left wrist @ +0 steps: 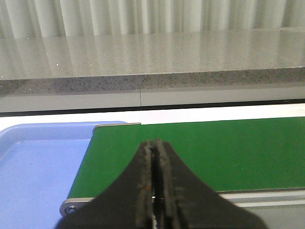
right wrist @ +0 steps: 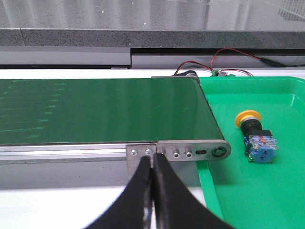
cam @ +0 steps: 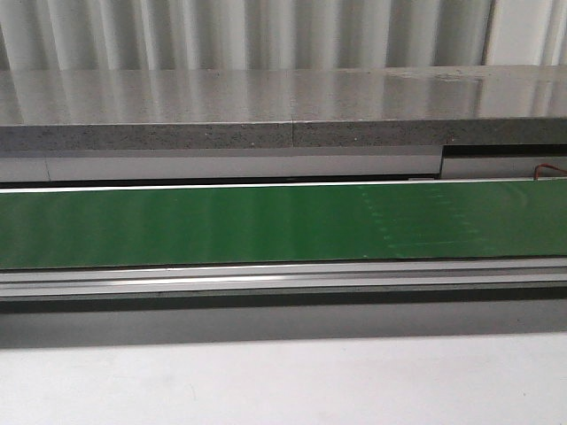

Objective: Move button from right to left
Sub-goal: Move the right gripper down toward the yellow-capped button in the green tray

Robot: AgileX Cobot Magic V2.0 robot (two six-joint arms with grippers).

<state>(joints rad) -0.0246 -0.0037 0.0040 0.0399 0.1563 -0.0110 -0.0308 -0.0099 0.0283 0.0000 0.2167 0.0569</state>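
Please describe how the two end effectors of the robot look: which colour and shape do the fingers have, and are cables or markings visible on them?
Both end effectors look alike. The left end effector has two black fingers that are broad at the base and taper to narrow tips, with worn, brownish inner pads. The right end effector has the same black tapered fingers. No cables or markings show on either. The front view shows no arms.

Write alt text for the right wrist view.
A yellow-capped button lies on its side in a green tray, beside the end of a green conveyor belt. The right gripper, fingers shut and empty, sits before the belt's metal end bracket.
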